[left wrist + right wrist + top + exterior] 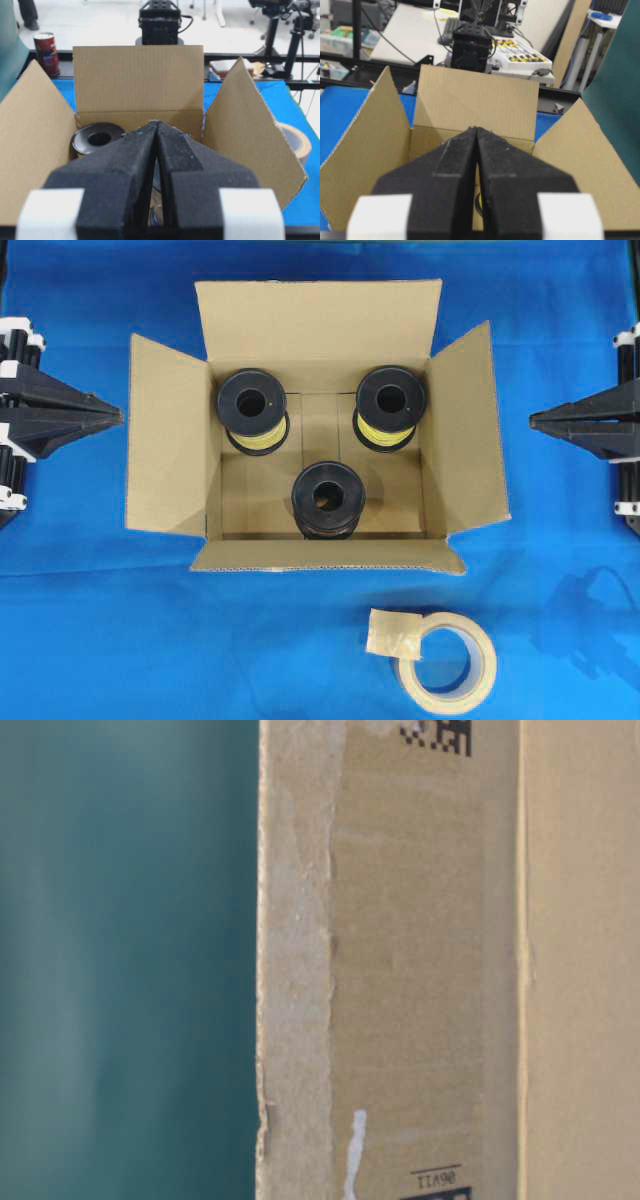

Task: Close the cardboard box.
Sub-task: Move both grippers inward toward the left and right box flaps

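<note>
A large brown corrugated cardboard box (pixel 160 440) is sitting open in the middle of a desk covered in blue cloth (pixel 90 630), with all four flaps spreading outward. The table-level view is filling with one close, blurred wall of the box, where part of a black square printed code (pixel 437 735) is showing at the top edge, and a short printed line reading roughly "11A90", upside down, is sitting above a second code at the bottom; a white streak is running beside it. Inside the box, three black spools are standing on end: two wound with yellow thread (pixel 253 405) (pixel 391 402) toward the far wall and a darker one (pixel 327 498) near the front wall. A beige roll of tape (pixel 447 662) is lying flat on the cloth in front of the box, well apart from it. The left pincer (pixel 118 416) is hovering just beside the left flap with its black foam pads pressed together, and the right pincer (pixel 533 421) is hanging near the right flap, likewise pressed together and holding nothing.
</note>
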